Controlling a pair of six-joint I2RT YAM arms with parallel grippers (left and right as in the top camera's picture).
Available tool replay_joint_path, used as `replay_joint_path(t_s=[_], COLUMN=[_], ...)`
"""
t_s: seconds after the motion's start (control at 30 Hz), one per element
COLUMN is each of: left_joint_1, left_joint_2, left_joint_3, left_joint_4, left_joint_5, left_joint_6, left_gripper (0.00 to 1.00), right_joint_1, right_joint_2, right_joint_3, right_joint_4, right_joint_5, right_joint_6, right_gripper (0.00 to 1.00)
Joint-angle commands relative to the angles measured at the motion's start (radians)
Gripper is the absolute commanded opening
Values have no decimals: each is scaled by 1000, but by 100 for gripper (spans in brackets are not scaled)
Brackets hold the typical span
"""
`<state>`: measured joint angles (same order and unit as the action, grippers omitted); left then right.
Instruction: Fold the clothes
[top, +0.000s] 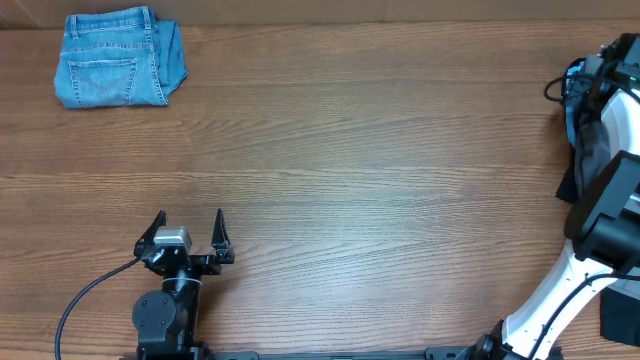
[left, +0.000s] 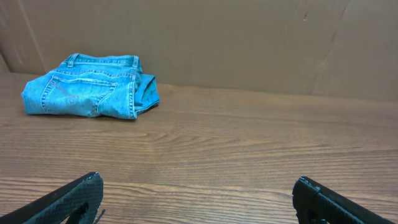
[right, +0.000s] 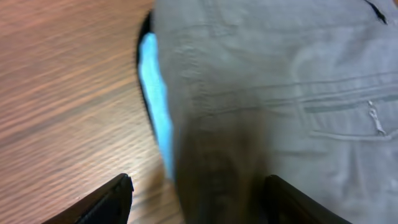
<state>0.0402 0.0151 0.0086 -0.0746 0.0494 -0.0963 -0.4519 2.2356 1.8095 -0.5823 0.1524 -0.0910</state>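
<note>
Grey shorts (right: 280, 93): these fill most of the right wrist view, from the middle out to the right edge. It's plain woven fabric with seam lines running across, and the shot is a bit blurry.
Pocket (right: 348, 109): a slit pocket on the right side of that view, with a small metal pull hanging off it.
What's under the shorts: a light-blue piece (right: 155, 106) pokes out along their left edge, and a thin black edge (right: 144, 43) shows just outside that. Both are lying on the bench (top: 380, 150).
Right gripper (right: 196, 193): jaws are spread wide, with one finger in the lower left of its view and the other at lower centre-right. The grey cloth is right there between them. Can't tell if they're actually touching it.
Right arm (top: 560, 290): overhead, it reaches up along the far right edge of the frame, over the pile.
Left gripper (top: 190, 218): lower left of the overhead view, jaws spread, nothing between them, just bare wood underneath.
Jeans (top: 118, 60): folded blue denim in the upper left corner of the bench, well apart from both grippers.
</note>
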Motion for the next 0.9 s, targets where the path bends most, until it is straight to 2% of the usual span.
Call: replay_joint_path(t_s=[0.0, 0.13, 0.27, 0.4, 0.47, 0.53, 0.6, 0.73, 0.77, 0.87], left_joint_1=[6, 6, 6, 6, 6, 6, 6, 6, 6, 6], left_joint_2=[-11, -11, -11, -11, -11, -11, -11, -11, -11, -11], left_joint_3=[-4, -4, -4, -4, -4, -4, -4, -4, -4, -4], left_joint_4=[1, 1, 1, 1, 1, 1, 1, 1, 1, 1], left_joint_5=[10, 10, 10, 10, 10, 10, 10, 10, 10, 10], left_joint_6=[23, 23, 23, 23, 23, 23, 23, 23, 23, 23], left_gripper=[100, 100, 100, 100, 100, 100, 100, 100, 100, 100], right_joint_1=[-15, -15, -15, -21, -24, -26, -26, -26, -26, -27], right_joint_2=[53, 69, 69, 70, 70, 72, 78, 90, 90, 90], right_joint_3=[-16, -16, -16, -16, -16, -16, -16, -16, -16, -16], right_joint_4=[10, 19, 27, 22, 19, 16, 16, 18, 20, 20], right_joint_5=[19, 24, 42, 46, 47, 47, 47, 49, 49, 50], right_joint_6=[-15, -14, -15, -15, -15, -15, -19, -22, -22, -21], right_gripper=[71, 70, 60, 59, 52, 53, 60, 62, 60, 40])
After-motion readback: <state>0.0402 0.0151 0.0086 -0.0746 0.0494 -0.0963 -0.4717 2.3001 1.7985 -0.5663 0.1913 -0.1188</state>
